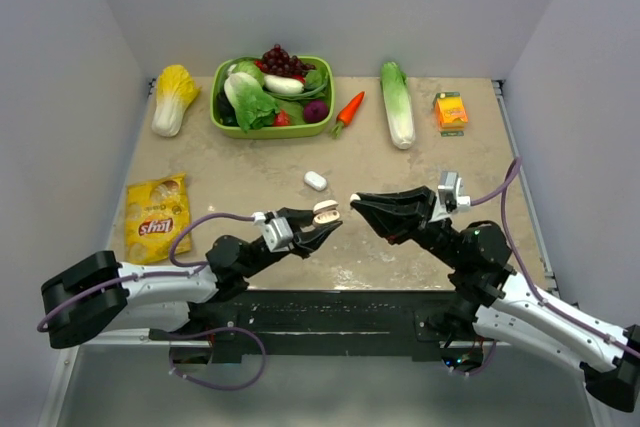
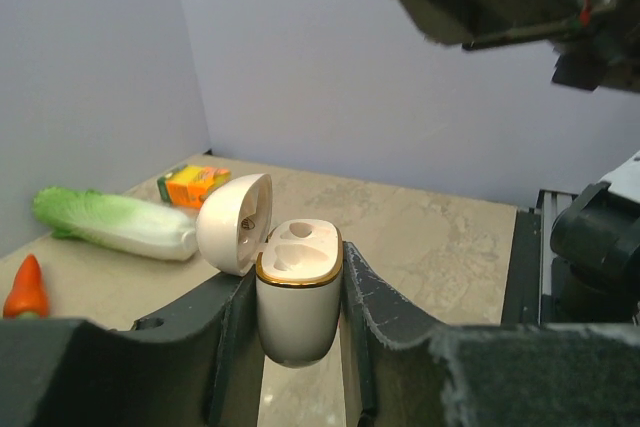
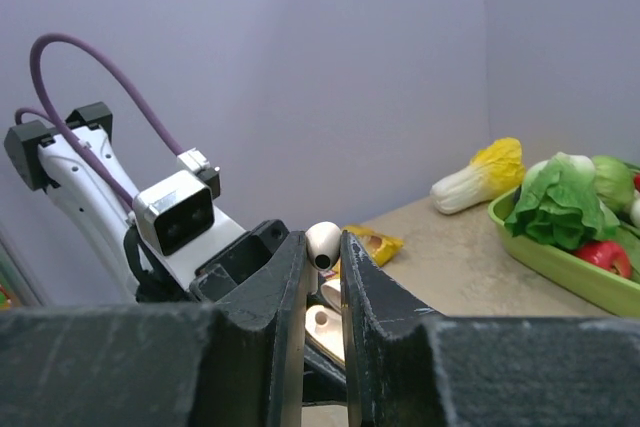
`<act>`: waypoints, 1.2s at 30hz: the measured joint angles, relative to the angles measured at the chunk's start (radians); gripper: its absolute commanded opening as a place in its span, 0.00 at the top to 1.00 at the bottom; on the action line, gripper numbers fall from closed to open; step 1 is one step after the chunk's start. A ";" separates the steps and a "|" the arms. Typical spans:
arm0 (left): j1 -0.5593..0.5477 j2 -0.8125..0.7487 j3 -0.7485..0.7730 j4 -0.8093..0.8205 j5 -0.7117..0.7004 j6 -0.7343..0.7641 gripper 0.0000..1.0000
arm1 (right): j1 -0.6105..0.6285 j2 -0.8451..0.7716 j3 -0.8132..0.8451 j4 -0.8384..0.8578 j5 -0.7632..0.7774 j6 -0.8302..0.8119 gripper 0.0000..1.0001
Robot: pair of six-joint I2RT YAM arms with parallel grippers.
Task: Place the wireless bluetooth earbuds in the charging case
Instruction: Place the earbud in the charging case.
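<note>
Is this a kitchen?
Probably a robot lab booth, not a kitchen: a left arm and right arm bolted by a table, plain walls around it, toy-looking vegetables in a green basket.

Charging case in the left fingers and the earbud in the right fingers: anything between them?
Nothing: the top view shows a bare gap between the open charging case and the right fingers, which pinch the earbud.

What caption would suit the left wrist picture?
Left end effector grips the charging case upright, lid open, both wells empty.
</note>
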 measured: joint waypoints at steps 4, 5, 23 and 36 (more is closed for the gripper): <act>0.002 0.000 0.061 0.008 0.036 0.000 1.00 | 0.000 0.000 -0.022 0.072 -0.023 0.013 1.00; 0.003 0.000 0.072 0.009 0.042 0.000 1.00 | 0.000 0.000 -0.022 0.085 -0.025 0.015 1.00; 0.014 0.048 0.261 0.016 0.109 -0.047 1.00 | 0.000 0.040 -0.022 0.256 0.009 0.006 1.00; 0.014 0.049 0.264 0.016 0.106 -0.152 1.00 | 0.000 0.084 -0.022 0.310 0.033 -0.013 1.00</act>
